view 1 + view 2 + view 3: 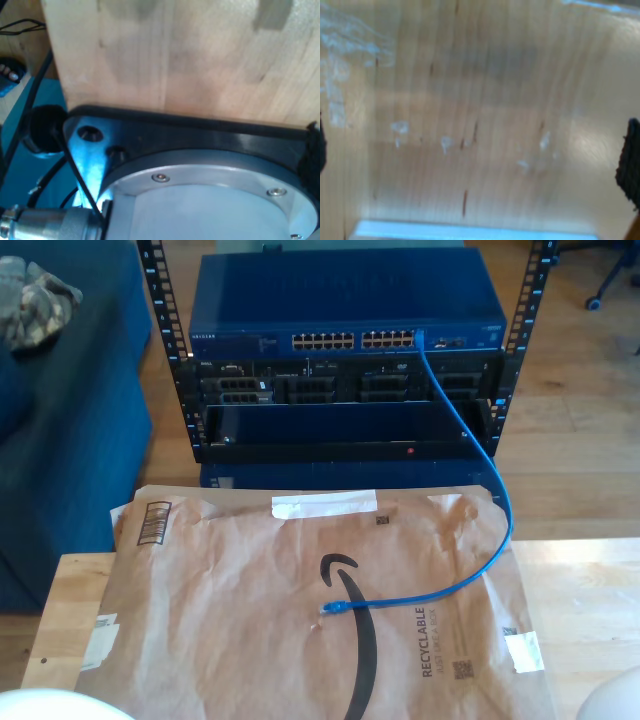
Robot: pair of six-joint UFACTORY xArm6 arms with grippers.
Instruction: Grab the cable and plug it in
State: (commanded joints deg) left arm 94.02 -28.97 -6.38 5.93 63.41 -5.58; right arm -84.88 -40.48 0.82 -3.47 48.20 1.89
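Exterior view. A light wooden table [590, 585] spans the foreground, largely covered by a flattened brown cardboard sheet [250, 610] printed with a black arrow mark and the word "RECYCLABLE"; strips of white tape lie at its 12 o'clock edge. Beyond, at 12 o'clock, a black equipment rack [345, 350] stands on a wood-plank floor [580, 420]. Blue upholstered furniture [70, 440] fills 9 to 10 o'clock, a camouflage-patterned cloth [35, 300] resting on top. Lighting is even and diffuse.
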